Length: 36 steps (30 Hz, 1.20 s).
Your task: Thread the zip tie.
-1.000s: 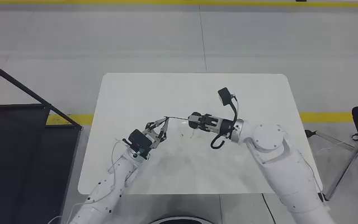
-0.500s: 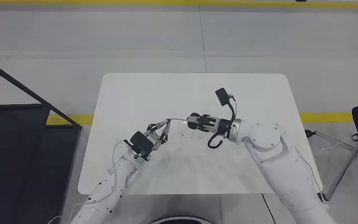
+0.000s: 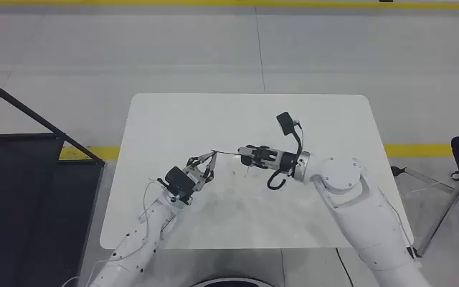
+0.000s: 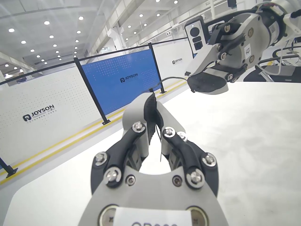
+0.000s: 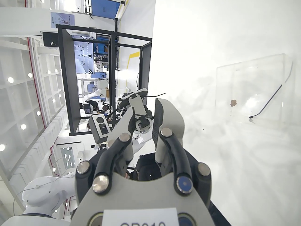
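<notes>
Top view — both grippers meet over the white bench [image 3: 323, 122], near its middle and a little toward its left edge. The left gripper [image 3: 213, 155] and right gripper [image 3: 241, 152] point at each other, tips near but apart. The black zip tie [image 3: 226, 151] spans the gap between them as a thin line, raised off the bench.

Left wrist view — left gripper [image 4: 151, 99] is closed, its pads clamping the zip tie [image 4: 169, 78] partway along the strap. One short length hangs out below the pads. The longer length rises from the fingertips and arcs over to the right gripper [image 4: 190, 77], and its thin end lies close to that gripper's fingertips. Bench [image 4: 235, 142] lies below both.

Right wrist view — right gripper [image 5: 147, 109] has its fingers narrowly parted, with background showing through the gap and nothing pinched between the pads. The zip tie [image 5: 156, 94] end shows just past one fingertip; cannot tell whether it touches. The left gripper [image 5: 138, 102] sits farther off, seen through the gap. A clear box [image 5: 254, 76] stands on the bench [image 5: 211, 24], apart from the gripper, with a second black tie [image 5: 268, 102] lying inside it
</notes>
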Each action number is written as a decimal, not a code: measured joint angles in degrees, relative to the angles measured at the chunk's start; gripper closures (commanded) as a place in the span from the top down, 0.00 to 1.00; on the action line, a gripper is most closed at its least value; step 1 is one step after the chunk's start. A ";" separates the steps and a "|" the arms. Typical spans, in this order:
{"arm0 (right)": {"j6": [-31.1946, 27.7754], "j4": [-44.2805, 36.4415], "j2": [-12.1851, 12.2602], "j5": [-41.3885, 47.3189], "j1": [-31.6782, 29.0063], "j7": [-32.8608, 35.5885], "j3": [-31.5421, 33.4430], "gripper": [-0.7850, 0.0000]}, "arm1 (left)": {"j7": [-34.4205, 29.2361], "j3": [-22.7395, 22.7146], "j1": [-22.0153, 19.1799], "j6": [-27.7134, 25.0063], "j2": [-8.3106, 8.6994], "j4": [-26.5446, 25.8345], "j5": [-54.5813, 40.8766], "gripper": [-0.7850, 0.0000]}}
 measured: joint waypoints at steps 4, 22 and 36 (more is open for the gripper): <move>-0.56 0.05 0.00 0.54 -0.11 0.24 0.24 0.32 | -0.22 -0.06 -0.07 0.05 -0.07 0.00 -0.16 0.00; -0.47 1.03 -0.21 2.29 0.55 0.37 0.49 0.47 | -0.60 -0.55 -0.26 0.42 -0.42 0.13 -1.44 0.00; -6.17 -3.22 0.25 2.68 -4.33 -0.85 2.35 0.46 | -2.21 0.82 -0.92 4.26 -1.19 0.88 -0.62 0.00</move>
